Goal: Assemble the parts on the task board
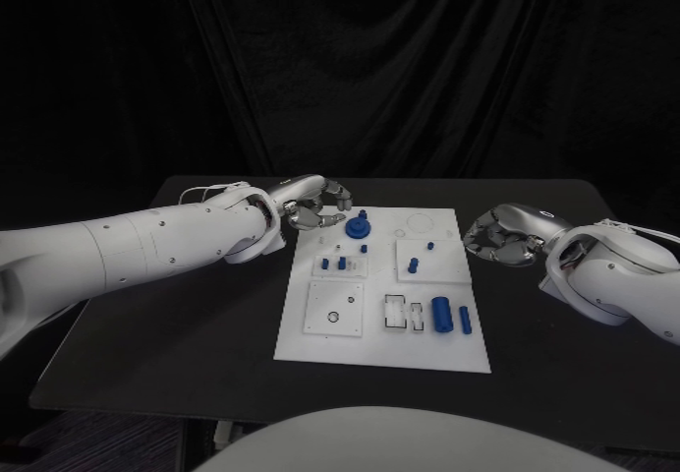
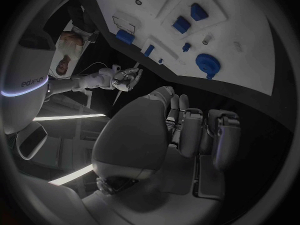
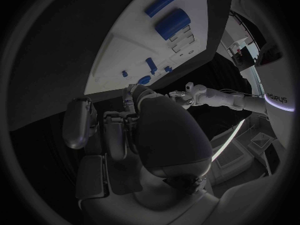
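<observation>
Two hands, both off the task board (image 1: 319, 346), neither holding a part, so by my read the job sits at the reach-in stage w/ no pick made yet.

Nearest the robot: board's front edge, a flat white matte plate on the black table (image 1: 170, 393). Front row has a square panel w/ a small ring hole (image 1: 333, 317), a pale slotted bracket (image 1: 397, 313), then a fat blue cylinder (image 1: 442, 314) lying on its side and a thin blue pin (image 1: 465, 320) just beside it. Cylinders look smooth, hard plastic, likely to roll if nudged.

Mid board: short blue pegs (image 1: 333, 263) standing upright, another peg (image 1: 413, 265) to their right in its own square.

Far end: round blue gear-like disc (image 1: 358, 228), toothed or ribbed rim in the left wrist view (image 2: 207, 65), w/ a small stub on top.

Left hand (image 1: 314, 205) hovers just beside the board's far left corner, near the disc but apart from it; fingers partly curled in, nothing in them, i.e. part open and empty. Right hand (image 1: 499, 236) hangs off the board's right edge, also curled in on nothing, well apart from any part.

Next move, as I judge it: left hand needs to uncurl further, shift over the disc and come down w/ a pinch on its rim or stub. Risk: knocking the upright pegs close by.
</observation>
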You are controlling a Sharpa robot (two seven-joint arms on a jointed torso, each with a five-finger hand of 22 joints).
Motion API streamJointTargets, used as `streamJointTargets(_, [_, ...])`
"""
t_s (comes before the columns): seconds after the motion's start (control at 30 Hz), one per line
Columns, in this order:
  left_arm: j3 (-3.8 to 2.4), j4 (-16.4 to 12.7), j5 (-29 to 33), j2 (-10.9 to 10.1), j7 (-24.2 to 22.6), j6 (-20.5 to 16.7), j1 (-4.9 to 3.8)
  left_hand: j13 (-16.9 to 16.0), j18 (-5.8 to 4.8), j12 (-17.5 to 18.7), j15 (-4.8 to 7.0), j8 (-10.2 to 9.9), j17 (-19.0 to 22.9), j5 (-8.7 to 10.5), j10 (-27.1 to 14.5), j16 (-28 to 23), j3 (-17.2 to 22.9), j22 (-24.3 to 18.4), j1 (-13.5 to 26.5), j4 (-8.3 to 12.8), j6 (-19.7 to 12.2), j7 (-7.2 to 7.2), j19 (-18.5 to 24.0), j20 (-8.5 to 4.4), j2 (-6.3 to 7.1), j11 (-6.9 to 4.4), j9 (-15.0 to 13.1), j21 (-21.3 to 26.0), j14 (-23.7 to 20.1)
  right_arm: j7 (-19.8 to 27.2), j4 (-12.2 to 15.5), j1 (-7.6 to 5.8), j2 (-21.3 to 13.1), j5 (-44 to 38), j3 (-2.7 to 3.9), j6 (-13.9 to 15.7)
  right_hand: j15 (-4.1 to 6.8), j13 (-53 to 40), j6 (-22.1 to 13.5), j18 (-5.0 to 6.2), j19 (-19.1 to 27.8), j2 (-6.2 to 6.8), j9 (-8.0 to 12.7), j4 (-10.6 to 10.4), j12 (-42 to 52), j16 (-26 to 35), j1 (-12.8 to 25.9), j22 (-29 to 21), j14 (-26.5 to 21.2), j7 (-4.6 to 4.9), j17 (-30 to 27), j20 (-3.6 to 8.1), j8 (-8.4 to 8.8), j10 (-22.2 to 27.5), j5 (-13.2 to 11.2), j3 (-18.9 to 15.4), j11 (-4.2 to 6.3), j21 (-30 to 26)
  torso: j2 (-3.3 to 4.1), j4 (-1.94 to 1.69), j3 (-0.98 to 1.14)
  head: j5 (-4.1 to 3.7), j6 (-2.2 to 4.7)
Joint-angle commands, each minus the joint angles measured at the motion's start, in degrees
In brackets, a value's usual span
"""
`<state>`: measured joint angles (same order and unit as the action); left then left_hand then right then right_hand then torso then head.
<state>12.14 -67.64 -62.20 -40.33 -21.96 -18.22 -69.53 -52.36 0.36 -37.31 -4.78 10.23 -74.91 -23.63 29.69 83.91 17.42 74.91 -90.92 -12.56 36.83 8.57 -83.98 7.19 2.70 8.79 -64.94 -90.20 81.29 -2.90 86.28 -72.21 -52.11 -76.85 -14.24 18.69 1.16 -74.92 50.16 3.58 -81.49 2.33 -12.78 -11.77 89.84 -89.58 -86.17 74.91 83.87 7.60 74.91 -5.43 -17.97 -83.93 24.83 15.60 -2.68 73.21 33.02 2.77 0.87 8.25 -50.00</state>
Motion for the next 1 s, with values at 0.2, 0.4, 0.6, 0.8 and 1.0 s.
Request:
streamJointTargets(0.2, [-0.07,4.81,-18.8,4.83,-1.22,0.39,0.04,11.6,-0.36,9.19,0.58,-6.67,-0.92,7.8,0.54,-1.75,11.4,15.09,1.33,3.64,-0.33,-2.61,-6.02,1.31,5.42,0.67,14.83,0.2,-1.87,0.04,-0.24,0.15,0.1,0.02,0.04,0.75,-0.34,-14.93,-0.48,0.42,0.12,-0.2,0.1,0.15,0.08,0.18,0.43,9.79,5.82,-0.05,14.44,0.04,0.19,-5.91,0.28,0.38,-0.32,-0.11,-0.09,0.08,0.0,-0.22,0.0])
streamJointTargets(0.4, [-0.08,6.4,-29.71,7.05,0.62,-1.53,0.04,17.84,-0.36,12.04,3.1,-6.74,-0.28,13.21,4.05,-1.75,13.28,15.09,2.05,6.88,1.36,-7.51,-6.02,0.57,6.12,-2.88,23.33,0.2,-0.27,0.03,-0.26,0.15,0.08,0.13,0.04,0.94,-0.3,-14.91,-1.26,0.42,0.1,-0.13,0.29,0.24,0.06,0.21,0.52,9.8,5.8,0.01,14.4,0.07,0.6,-5.89,0.32,0.52,-0.26,-0.11,-0.11,0.03,-0.04,-0.45,0.0])
streamJointTargets(0.6, [-0.08,7.69,-32.28,8.66,1.66,-0.58,0.05,21.02,-0.36,13.7,3.54,-6.65,0.43,15.46,4.79,-2.02,11.07,15.09,3.54,7.62,1.56,-8.79,-6.02,0.47,6.09,-3.09,27.78,0.2,-0.07,0.0,-0.31,0.15,0.09,0.49,0.04,0.99,-0.29,-14.89,-1.46,0.43,0.11,-0.12,0.34,0.26,0.06,0.2,0.55,9.78,5.81,0.03,14.42,0.08,0.71,-5.87,0.32,0.58,-0.26,-0.15,-0.09,0.14,-0.01,-0.26,0.0])
streamJointTargets(0.8, [-0.08,8.86,-32.97,9.95,2.24,0.43,0.37,23.59,-0.36,13.93,3.82,-6.5,0.52,16.81,7.04,-1.86,5.72,15.09,6.95,6.17,4.46,-8.21,-6.02,0.15,5.87,-3.42,31.76,0.2,0.42,-0.01,-0.3,0.15,0.14,0.59,0.04,0.98,-0.29,-14.89,-1.46,0.43,0.11,-0.12,0.34,0.26,0.06,0.2,0.55,9.78,5.81,0.03,14.42,0.08,0.71,-5.87,0.32,0.58,-0.26,-0.15,0.08,0.36,-0.02,-0.18,0.0])
streamJointTargets(1.0, [-0.09,9.94,-34.62,11.08,3.15,1.53,0.99,24.26,-0.36,13.71,3.95,-6.46,0.68,16.69,8.01,-1.86,4.0,15.09,7.55,5.99,5.53,-8.35,-6.02,-0.01,5.76,-3.64,33.05,0.2,0.48,-0.06,-0.26,0.15,0.13,0.62,0.04,0.88,-0.29,-14.89,-1.46,0.43,0.11,-0.12,0.34,0.26,0.06,0.2,0.55,9.78,5.81,0.03,14.42,0.08,0.71,-5.87,0.32,0.58,-0.26,-0.15,0.15,0.42,-0.02,-0.12,0.0])
